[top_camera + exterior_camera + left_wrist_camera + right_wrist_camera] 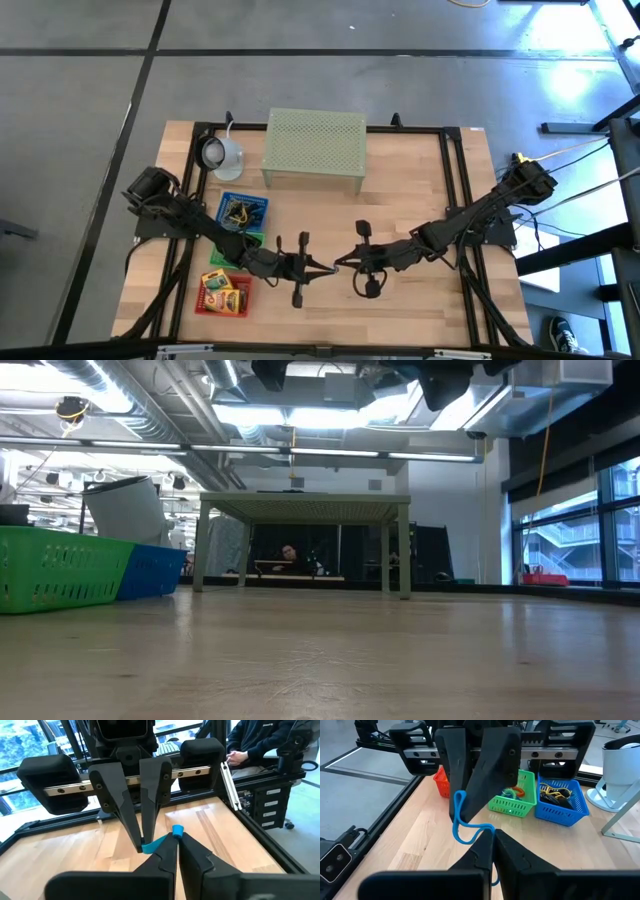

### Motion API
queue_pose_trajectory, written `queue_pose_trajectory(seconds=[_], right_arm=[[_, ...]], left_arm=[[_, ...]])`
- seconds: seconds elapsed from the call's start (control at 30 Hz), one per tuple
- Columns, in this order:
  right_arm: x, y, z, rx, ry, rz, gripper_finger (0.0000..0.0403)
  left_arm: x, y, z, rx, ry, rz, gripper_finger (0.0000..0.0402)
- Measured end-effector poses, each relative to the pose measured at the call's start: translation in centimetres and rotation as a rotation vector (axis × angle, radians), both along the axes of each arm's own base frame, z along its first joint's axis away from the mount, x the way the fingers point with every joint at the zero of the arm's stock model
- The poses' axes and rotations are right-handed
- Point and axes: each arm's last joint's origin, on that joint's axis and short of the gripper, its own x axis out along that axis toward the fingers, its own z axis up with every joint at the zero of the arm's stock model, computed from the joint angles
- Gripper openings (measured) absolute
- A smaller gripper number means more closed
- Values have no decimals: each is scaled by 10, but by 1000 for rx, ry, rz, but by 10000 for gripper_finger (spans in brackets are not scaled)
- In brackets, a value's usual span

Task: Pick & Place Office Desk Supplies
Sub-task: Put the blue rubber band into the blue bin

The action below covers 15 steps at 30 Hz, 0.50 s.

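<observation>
Blue loop: a thin band held in the air between both grippers above the middle of the wooden table.

High view: the left gripper and the right gripper meet tip to tip near the table's front middle; the band is too small to make out here. Left of them stand a blue basket, a green basket mostly under the left arm, and a red basket with yellow printed boxes. At the back stand the pale green mesh stand and a white round object.

Low view: neither gripper tip shows, only dark arm parts along the upper edge. The green basket, the blue basket and the mesh stand rise from the table.

Left wrist view: the left gripper is closed on one end of the blue loop, while the facing right gripper pinches the other end. A seated person shows beyond the table.

Right wrist view: the right gripper is pinched tight on the loop, which curves up to the left gripper opposite. Behind are the red basket, the green basket with loops, and the blue basket with dark clips.
</observation>
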Motion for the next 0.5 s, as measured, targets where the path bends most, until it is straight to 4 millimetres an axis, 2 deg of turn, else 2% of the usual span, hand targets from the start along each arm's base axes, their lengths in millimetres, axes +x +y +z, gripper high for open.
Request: queue_pose_trajectory(seconds=[0.3,0.5], right_arm=[[0,-1,-1,32,13,-16,25],[-5,-6,6,91,29,-42,94]], left_arm=[[0,2,0,7,-4,60,2],[0,2,0,-7,-5,76,2]])
